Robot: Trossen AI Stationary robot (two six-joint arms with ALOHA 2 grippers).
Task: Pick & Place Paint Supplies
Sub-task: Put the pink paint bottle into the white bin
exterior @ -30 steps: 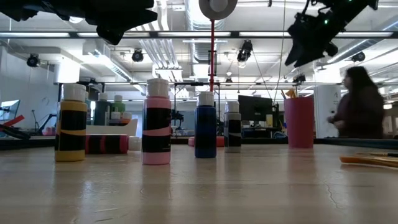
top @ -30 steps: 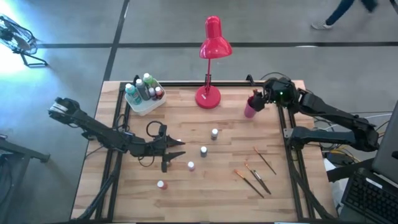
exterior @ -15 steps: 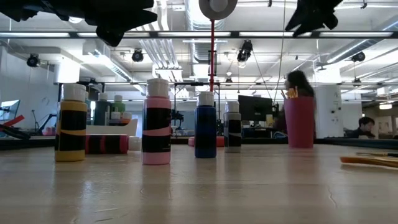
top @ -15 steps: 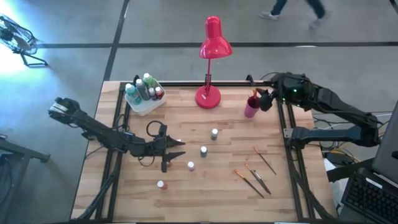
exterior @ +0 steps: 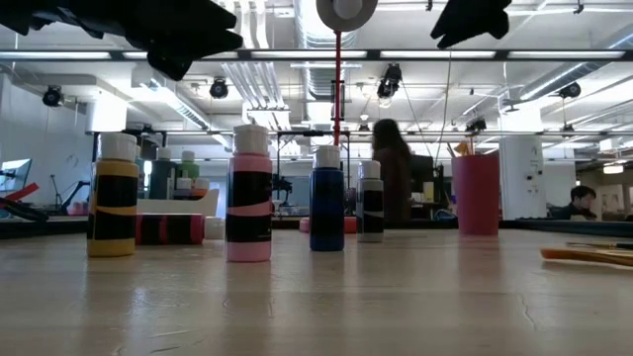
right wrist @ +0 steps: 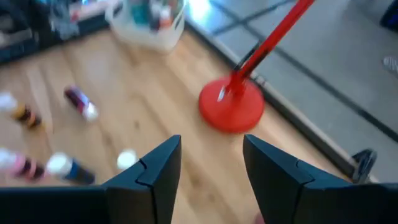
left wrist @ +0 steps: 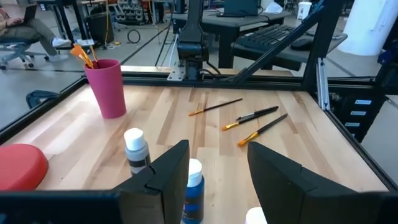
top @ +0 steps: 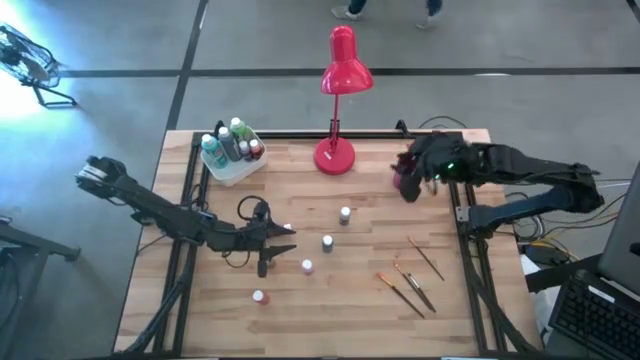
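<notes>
Right now my right gripper [right wrist: 208, 180], fingers spread and holding nothing, hangs above the pink plastic cup [left wrist: 106, 87] with orange-tipped brushes by the red desk lamp [top: 341, 75]. Dropping carelessly, I could topple the cup. My left gripper [left wrist: 217, 180], also parted, hovers short of the white-capped blue paint bottle [left wrist: 192, 202]; three wooden-handled brushes [top: 408, 280] lie loose nearby.

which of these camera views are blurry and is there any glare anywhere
Right wrist view: motion-smeared, the red lamp base and the lying bottle soft. Low view: bottles sharp, backlit by ceiling lights, the person behind blurred. High view: bright glare in the top left corner, table evenly lit. Left wrist view: crisp, the pink cup and brushes clear.
</notes>
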